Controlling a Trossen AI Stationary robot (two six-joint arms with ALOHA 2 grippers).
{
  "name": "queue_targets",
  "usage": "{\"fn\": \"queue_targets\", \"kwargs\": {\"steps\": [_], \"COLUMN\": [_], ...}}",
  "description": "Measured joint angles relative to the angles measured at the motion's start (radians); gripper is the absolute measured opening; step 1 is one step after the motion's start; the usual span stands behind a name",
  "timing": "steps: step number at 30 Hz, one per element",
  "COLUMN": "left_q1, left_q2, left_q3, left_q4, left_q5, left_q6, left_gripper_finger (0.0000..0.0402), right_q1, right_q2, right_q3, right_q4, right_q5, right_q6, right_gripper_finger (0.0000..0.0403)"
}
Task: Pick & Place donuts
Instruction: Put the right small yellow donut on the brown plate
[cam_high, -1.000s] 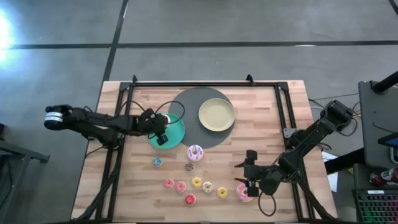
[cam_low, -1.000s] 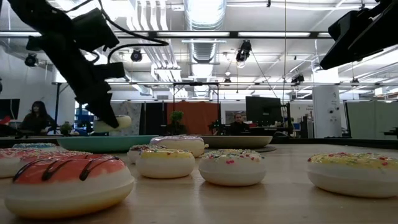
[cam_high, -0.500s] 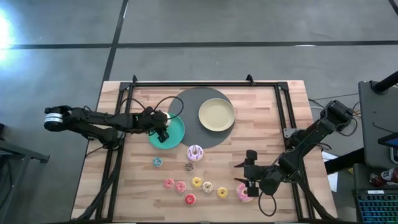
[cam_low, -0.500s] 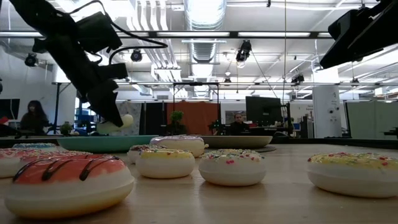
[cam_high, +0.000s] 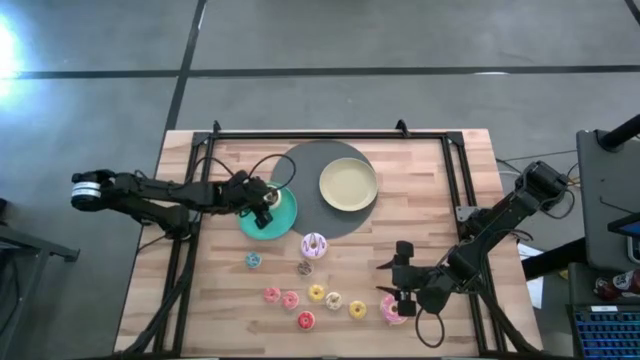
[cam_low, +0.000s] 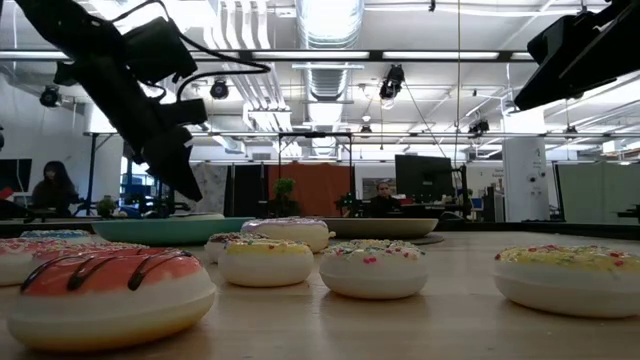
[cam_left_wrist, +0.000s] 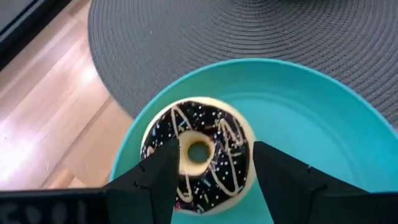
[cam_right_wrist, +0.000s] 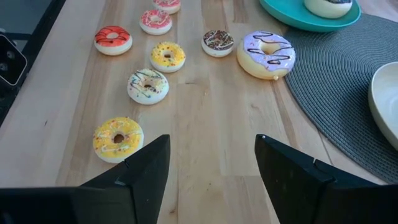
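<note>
A brown-iced donut (cam_left_wrist: 198, 155) lies flat on the teal plate (cam_left_wrist: 323, 124), near its rim. My left gripper (cam_left_wrist: 214, 152) hangs open just above it, one finger on either side, touching nothing. In the low view its tip (cam_low: 185, 185) is clear above the plate's rim (cam_low: 170, 230). My right gripper (cam_right_wrist: 211, 143) waits open over the near right of the table (cam_high: 398, 275), with nothing between its fingers. A large pink donut (cam_high: 392, 308) lies under it. A lilac-white donut (cam_right_wrist: 266, 53) and several small donuts (cam_right_wrist: 148, 85) lie on the wood.
A pale-yellow plate (cam_high: 348, 184) sits on a round grey mat (cam_high: 320, 165), which the teal plate (cam_high: 283, 215) overlaps. A black frame (cam_high: 330, 134) runs along the table's far and side edges. People sit in the room beyond (cam_low: 60, 190).
My left gripper has let go of the brown donut. In the low view the donut sat at the fingertips above the teal plate until half a second ago. Now it is gone from there and lies on the plate.
</note>
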Motion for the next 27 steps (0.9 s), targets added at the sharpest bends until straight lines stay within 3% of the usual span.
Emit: {"fn": "queue_targets", "kwargs": {"steps": [9, 16, 27], "left_q1": [-0.006, -0.074, -0.369], "left_q2": [0.0, -0.002, 0.0], "left_q3": [0.143, 0.254, 0.291], "left_q4": [-0.089, -0.149, -0.127], "left_q5": [0.001, 0.003, -0.041], "left_q6": [0.048, 0.066, 0.015], "left_gripper_finger": [0.0179, 0.0179, 0.0179], "right_q1": [0.0, 0.0, -0.002], "right_q2": [0.0, 0.0, 0.0], "right_q3": [0.0, 0.0, -0.043], "right_q4": [-0.001, -0.001, 0.083], "right_q5": [0.0, 0.0, 0.003], "right_q6": [-0.007, -0.011, -0.023], "right_gripper_finger": [0.0226, 0.0226, 0.0226]}}
